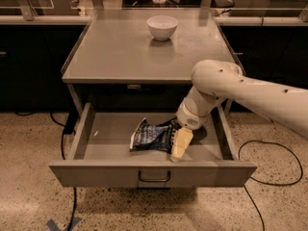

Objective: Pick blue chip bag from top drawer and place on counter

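Note:
The blue chip bag [153, 136] lies crumpled on the floor of the open top drawer [110, 136], near the middle. My gripper [176, 146] is down inside the drawer at the bag's right edge, touching or overlapping it, and the white arm reaches in from the right. The counter [120, 52] above the drawer is a flat grey metal top. Part of the bag's right end is hidden behind the gripper.
A white bowl [162, 27] stands on the counter near its back edge. The drawer's front panel carries a dark bar handle [154, 177]. Black cables [262, 177] trail over the speckled floor on both sides. Dark cabinets stand behind.

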